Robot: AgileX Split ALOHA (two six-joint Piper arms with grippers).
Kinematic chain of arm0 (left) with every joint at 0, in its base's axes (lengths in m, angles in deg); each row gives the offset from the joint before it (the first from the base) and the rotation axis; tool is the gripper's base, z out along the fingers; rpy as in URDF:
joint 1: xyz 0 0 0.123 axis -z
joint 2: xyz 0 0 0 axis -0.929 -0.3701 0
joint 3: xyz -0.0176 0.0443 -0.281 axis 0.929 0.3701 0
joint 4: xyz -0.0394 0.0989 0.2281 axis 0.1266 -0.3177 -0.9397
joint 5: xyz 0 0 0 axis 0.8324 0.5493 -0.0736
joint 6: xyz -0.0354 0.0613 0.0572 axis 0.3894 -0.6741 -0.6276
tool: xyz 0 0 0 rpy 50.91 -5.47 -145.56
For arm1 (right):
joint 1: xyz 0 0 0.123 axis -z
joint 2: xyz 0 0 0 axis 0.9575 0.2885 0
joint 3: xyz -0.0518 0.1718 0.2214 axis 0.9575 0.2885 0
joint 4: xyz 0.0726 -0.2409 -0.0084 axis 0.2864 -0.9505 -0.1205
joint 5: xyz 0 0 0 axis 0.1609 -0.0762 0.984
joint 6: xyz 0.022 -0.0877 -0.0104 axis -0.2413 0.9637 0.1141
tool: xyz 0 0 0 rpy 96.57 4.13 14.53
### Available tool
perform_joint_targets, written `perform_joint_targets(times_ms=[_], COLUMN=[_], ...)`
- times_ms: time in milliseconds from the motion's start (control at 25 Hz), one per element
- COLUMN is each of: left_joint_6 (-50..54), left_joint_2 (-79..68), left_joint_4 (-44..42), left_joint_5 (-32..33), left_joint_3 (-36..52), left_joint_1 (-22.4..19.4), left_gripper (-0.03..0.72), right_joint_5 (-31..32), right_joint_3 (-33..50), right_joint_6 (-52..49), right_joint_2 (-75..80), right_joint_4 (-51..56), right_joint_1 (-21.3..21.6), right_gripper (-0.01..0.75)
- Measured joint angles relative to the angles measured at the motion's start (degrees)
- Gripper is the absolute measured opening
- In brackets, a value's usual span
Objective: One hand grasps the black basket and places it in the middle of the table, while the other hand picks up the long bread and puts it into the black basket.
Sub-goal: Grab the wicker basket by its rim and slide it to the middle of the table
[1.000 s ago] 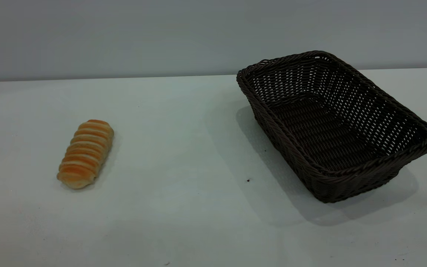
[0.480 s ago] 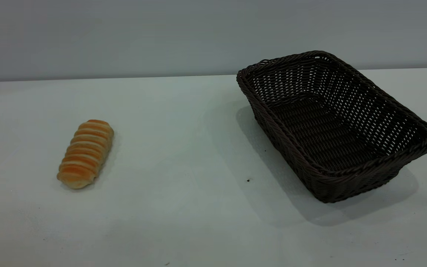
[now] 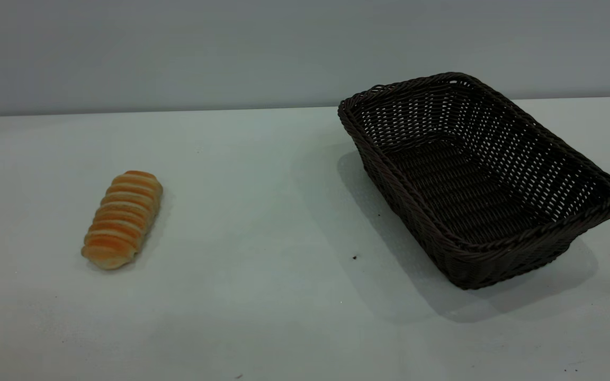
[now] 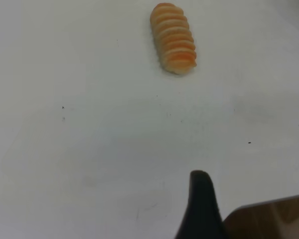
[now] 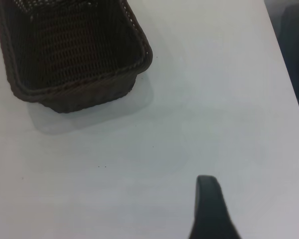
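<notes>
The long bread (image 3: pixel 122 219), a golden-orange roll with pale cross ridges, lies on the left of the white table (image 3: pixel 252 222). The black basket (image 3: pixel 591 174), woven and empty, stands on the table's right side at an angle. Neither gripper shows in the exterior view. In the left wrist view a black part of my left gripper (image 4: pixel 202 201) hangs over bare table, well apart from the bread (image 4: pixel 173 38). In the right wrist view a black part of my right gripper (image 5: pixel 210 206) is over bare table, well apart from the basket (image 5: pixel 144 52).
A small dark speck (image 3: pixel 355 257) lies on the table between bread and basket. A brown surface shows in the left wrist view, at the bottom right. The table's edge shows in the right wrist view (image 5: pixel 284 64).
</notes>
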Motion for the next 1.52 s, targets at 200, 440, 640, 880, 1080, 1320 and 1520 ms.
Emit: perform_joint_targets(times_ms=[200,440,640,880,1080,1320,1520], left_joint_6=[0.00,0.00,-0.94,-1.63,0.19,3.88,4.99], left_joint_2=[0.00,0.00,0.00,-5.99,-17.31,-27.51,-31.88], left_joint_4=[0.00,0.00,1.32,8.00,6.34,5.55,5.30], left_joint_5=[0.00,0.00,-3.30,-6.51,-8.08,-13.43,-13.49], left_joint_3=[0.00,0.00,-0.75,-0.97,-0.97,-1.46,-6.35], left_joint_1=[0.00,0.00,0.00,0.00,0.00,0.00,0.00], left_gripper=[0.586,0.586,0.586,0.586,0.586,0.586,0.586], right_joint_5=[0.00,0.00,0.00,-0.28,-2.66,-7.31,-12.88], right_joint_3=[0.00,0.00,0.00,-0.16,-3.04,-6.64,-7.20], right_joint_6=[0.00,0.00,0.12,0.18,1.48,4.55,8.67], right_joint_2=[0.00,0.00,0.00,10.29,26.16,44.37,58.87], right_joint_4=[0.00,0.05,0.12,8.16,13.81,18.32,23.92], right_joint_1=[0.00,0.00,0.00,0.00,0.00,0.00,0.00], right_gripper=[0.492,0.492,0.492,0.492,0.492,0.492,0.492])
